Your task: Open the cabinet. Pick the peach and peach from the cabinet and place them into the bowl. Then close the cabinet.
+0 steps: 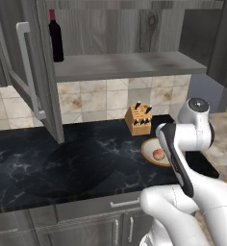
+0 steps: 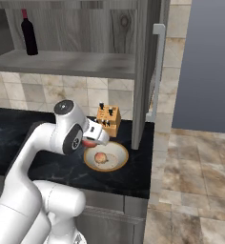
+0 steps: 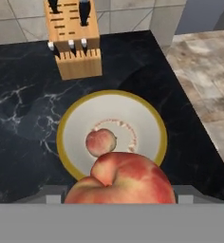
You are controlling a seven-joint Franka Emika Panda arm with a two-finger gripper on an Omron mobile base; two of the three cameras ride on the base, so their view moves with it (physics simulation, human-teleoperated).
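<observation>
The cabinet point(image 1: 130, 65) stands open, its left door point(image 1: 38, 72) and right door point(image 2: 145, 71) both swung out over the counter. My gripper point(image 3: 118, 197) is shut on a red-orange peach point(image 3: 126, 178), which also shows under the hand in the right base view point(image 2: 89, 142). It hangs just above the near rim of the bowl point(image 3: 60, 140). A paler peach point(image 3: 100, 142) lies inside the bowl, slightly off centre. The same bowl point(image 1: 146, 149) point(image 2: 121, 159) and paler peach point(image 1: 158, 153) point(image 2: 100, 157) sit on the black counter, right of centre.
A wooden knife block point(image 1: 140, 119) point(image 3: 76, 42) stands just behind the bowl. A dark wine bottle point(image 1: 56, 36) stands on the cabinet shelf at the left. The black marble counter point(image 1: 62, 163) ends close to the right of the bowl, with tiled floor point(image 2: 190, 181) beyond.
</observation>
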